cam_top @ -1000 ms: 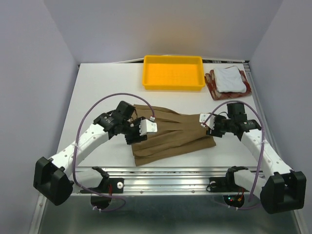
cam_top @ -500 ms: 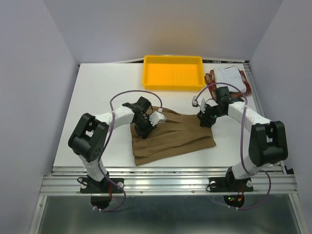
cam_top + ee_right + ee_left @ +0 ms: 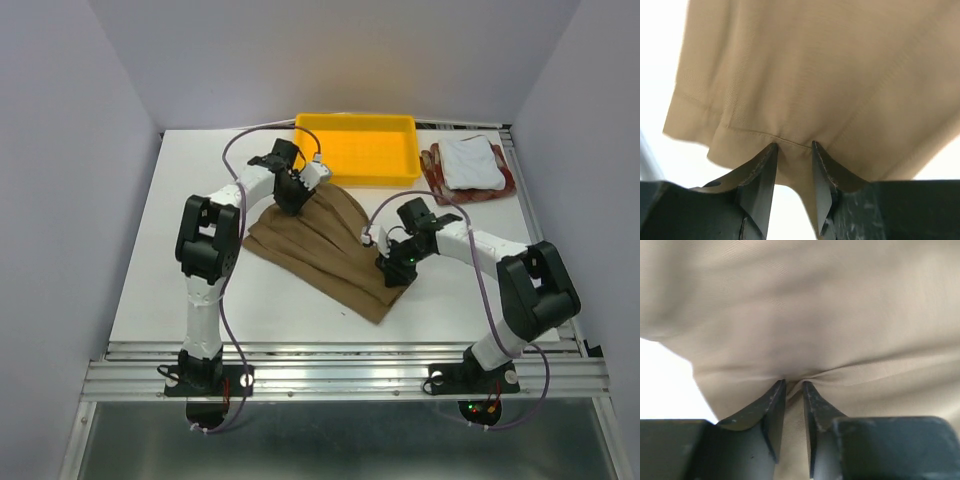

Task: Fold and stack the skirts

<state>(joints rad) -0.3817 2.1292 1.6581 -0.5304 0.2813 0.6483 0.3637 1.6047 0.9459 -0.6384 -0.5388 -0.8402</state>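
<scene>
The tan-brown pleated skirt [image 3: 322,245] lies spread aslant on the white table, from just below the tray down to the front middle. My left gripper [image 3: 294,197] is shut on its far top edge; the left wrist view shows cloth [image 3: 805,315] pinched between the fingers [image 3: 771,405]. My right gripper [image 3: 392,268] is part open over the skirt's right hem [image 3: 790,75], which shows between its fingers [image 3: 765,165]. The white skirt [image 3: 470,163] lies folded on the red-and-beige checked skirt [image 3: 437,177] at the back right.
A yellow plastic tray [image 3: 356,175] stands at the back middle, close to my left gripper. The table [image 3: 180,260] has purple walls on both sides. A metal rail runs along the front edge.
Both grippers swung the tan skirt round: the left one carried its end back towards the tray, the right one drew its end forward and left. The skirt now lies on a diagonal.
</scene>
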